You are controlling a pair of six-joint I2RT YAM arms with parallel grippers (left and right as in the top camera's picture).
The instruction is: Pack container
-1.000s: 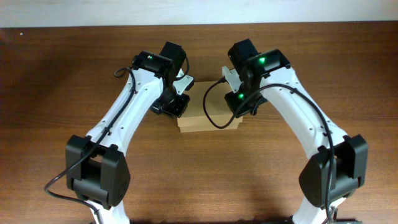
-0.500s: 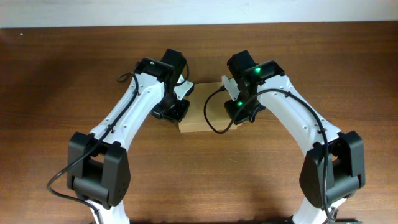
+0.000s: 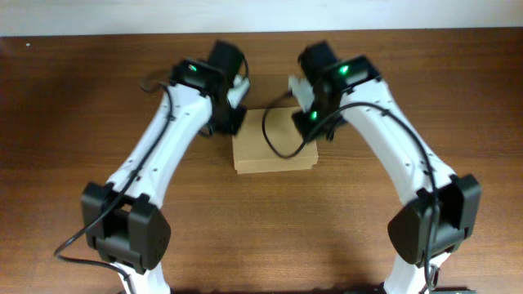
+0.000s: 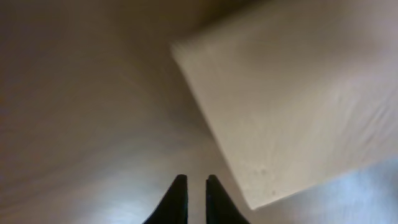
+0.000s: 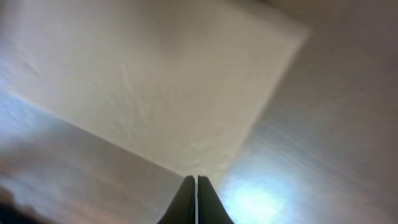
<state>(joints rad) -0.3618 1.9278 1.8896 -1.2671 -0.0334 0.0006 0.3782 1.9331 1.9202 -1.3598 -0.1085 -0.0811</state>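
Peering from wrists: left claw [image 4: 196, 180] barely parted, right claw [image 5: 196, 179] closed; overhead hides both.

Robot lab bench; wooden table [image 3: 73, 90], pale wall [image 3: 261, 15]

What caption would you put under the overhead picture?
Two white robot arms flank a closed tan cardboard box on a brown wooden table.

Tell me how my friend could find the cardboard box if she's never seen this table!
Look at the dark brown wooden table. Near its middle, the left arm and the right arm, both white, lean in toward each other, and the cardboard box lies flat between their ends. It is pale tan, rectangular and closed, much lighter than the wood around it.
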